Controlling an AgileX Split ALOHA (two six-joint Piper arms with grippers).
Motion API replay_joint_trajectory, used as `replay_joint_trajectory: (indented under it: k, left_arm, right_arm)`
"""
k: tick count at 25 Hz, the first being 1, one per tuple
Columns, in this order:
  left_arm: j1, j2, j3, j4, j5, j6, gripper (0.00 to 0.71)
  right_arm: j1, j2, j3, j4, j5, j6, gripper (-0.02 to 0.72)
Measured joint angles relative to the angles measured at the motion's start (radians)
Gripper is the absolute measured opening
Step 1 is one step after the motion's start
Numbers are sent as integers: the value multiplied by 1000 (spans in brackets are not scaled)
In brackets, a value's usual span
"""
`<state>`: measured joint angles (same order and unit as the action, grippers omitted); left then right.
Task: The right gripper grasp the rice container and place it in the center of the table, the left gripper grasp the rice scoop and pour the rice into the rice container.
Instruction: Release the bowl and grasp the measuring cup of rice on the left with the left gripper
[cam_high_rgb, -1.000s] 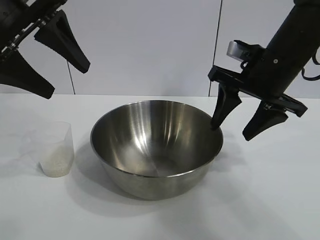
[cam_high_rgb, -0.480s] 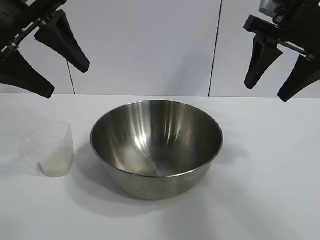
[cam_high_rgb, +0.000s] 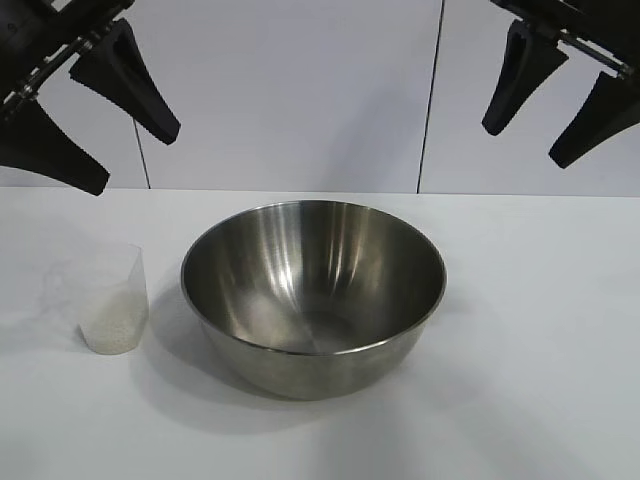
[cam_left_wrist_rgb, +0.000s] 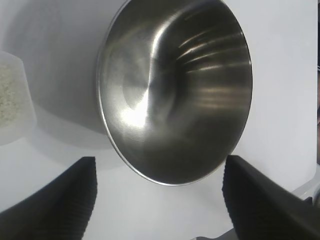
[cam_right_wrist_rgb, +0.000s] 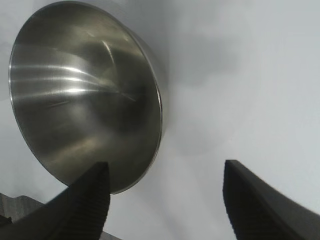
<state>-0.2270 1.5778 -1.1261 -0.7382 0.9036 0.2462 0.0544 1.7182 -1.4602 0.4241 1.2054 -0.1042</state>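
Right tool (cam_high_rgb: 549, 128) hangs spread and empty above the steel bowl (cam_high_rgb: 313, 295); left tool (cam_high_rgb: 105, 148) likewise, above the rice scoop (cam_high_rgb: 112, 298).

The rice container (cam_high_rgb: 313, 295) is shiny brushed steel, the rice scoop (cam_high_rgb: 113, 297) frosted translucent plastic, the table (cam_high_rgb: 520, 380) smooth matt white.

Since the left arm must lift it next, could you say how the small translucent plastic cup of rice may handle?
The small translucent plastic cup looks thin, so it may flex under a squeeze. It stands narrow and upright, likely tipping if nudged. Its white rice grains would probably spill when tilted.
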Motion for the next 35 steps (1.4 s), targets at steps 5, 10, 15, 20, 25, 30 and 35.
replay_joint_trajectory:
  k: [5,10,15,20,25,30,35]
  left_arm:
    - [0,0,0,16,0,0,513]
    - [0,0,0,50,1,0,513]
    - [0,0,0,50,1,11,513]
    - [0,0,0,57,47,42,517]
    - [0,0,0,129,65,45,585]
    - [0,-33,0,180,-3,47,603]
    - [0,-153,0,221,-84,48,603]
  right_arm:
    - [0,0,0,3,-4,17,452]
    - [0,0,0,4,-15,26,452]
    - [0,0,0,6,-24,28,452]
    - [0,0,0,6,-28,28,452]
    - [0,0,0,6,-30,28,452]
    - [0,0,0,6,-31,28,452]
    - [0,0,0,6,-40,28,452]
